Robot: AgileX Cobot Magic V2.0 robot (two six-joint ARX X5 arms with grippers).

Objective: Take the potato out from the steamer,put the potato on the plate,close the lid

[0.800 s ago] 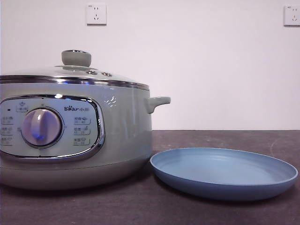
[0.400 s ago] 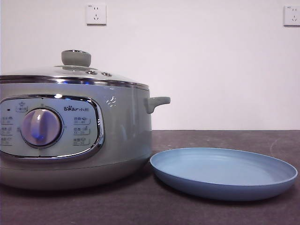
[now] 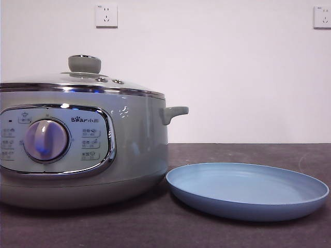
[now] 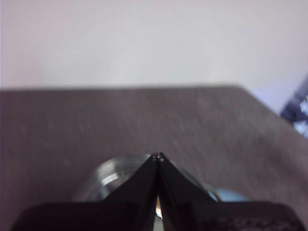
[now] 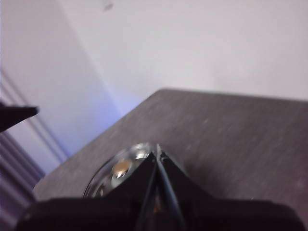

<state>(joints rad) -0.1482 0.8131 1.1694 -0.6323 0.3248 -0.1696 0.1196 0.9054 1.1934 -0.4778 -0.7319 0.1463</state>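
We see both arms up & back w/ jaws pressed together, empty: left gripper (image 4: 158, 156), right gripper (image 5: 157, 155); the lid (image 3: 83, 77) sits on the steamer (image 3: 129, 150) ahead & below both, plate (image 3: 247, 190) bare beside it; potato unseen; nearer arm unclear.

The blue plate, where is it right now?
In the front view the light-blue plate lies on the dark table, at the right of the picture, right beside the steamer, with nothing on it.
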